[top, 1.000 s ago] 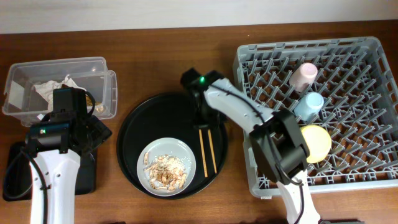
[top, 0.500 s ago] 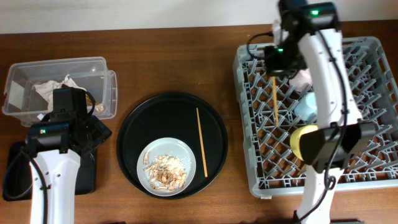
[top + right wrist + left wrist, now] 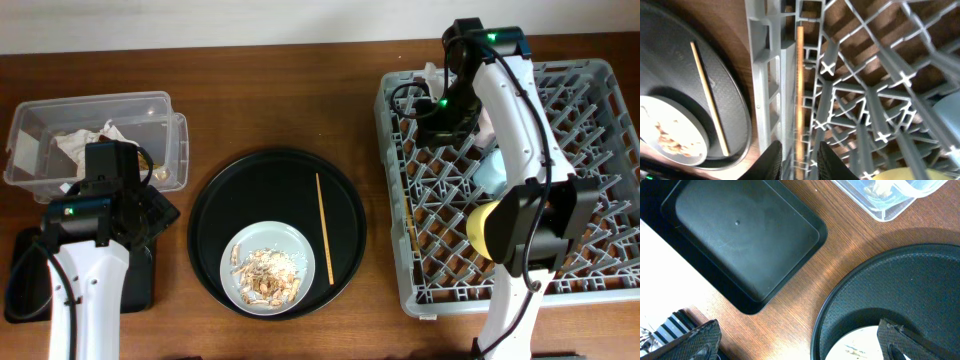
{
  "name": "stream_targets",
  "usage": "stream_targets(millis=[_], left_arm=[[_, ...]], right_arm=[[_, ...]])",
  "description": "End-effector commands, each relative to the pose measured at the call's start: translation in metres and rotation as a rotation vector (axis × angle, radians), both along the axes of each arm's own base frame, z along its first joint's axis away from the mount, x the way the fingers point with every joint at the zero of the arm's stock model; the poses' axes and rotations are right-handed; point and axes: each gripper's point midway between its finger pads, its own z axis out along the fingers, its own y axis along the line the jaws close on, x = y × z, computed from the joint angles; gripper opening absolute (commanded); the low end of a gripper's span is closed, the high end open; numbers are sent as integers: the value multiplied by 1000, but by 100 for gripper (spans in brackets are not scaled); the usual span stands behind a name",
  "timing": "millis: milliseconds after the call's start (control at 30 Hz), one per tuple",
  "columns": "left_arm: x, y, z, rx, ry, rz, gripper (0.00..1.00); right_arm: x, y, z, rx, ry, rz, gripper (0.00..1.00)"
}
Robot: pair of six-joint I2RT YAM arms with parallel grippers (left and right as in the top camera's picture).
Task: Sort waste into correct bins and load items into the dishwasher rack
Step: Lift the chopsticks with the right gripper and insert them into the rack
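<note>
My right gripper [image 3: 437,112] is over the grey dishwasher rack [image 3: 600,250] at its far left part. It is open [image 3: 802,162], and one wooden chopstick [image 3: 800,85] lies loose in the rack along its left wall, between the fingers. The other chopstick [image 3: 323,228] lies on the round black tray. The pale grey plate [image 3: 267,268] holds food scraps. The pink cup [image 3: 488,124], blue cup [image 3: 495,172] and yellow saucer [image 3: 481,224] are in the rack. My left gripper [image 3: 797,345] is open and empty, above the table.
The clear box [image 3: 150,110] at the far left holds white napkins [image 3: 85,142]. The shallow black tray [image 3: 740,240] lies at the front left, partly under my left arm. The round black tray [image 3: 215,220] sits between the bins and the rack.
My right gripper carried one chopstick from the round tray up over the rack and let it go; it now lies in the rack. The left arm has not moved.
</note>
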Motion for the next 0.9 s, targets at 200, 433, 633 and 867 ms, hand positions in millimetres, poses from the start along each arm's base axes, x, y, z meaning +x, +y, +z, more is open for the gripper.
stream_targets(millis=[200,433,633,867], left_arm=[[0,1,1,-2,-11,17,99],[0,1,1,-3,-11,17,99],[0,1,1,-2,-11,17,99],[0,1,1,-3,-11,17,99]], right_arm=[[-32,79,39,130,4,83,58],[-38,138,-14,-82,-43,93,55],[-54,172,-86,-217,-115,22,47],[-87,184,-132,-220,-86,72,46]])
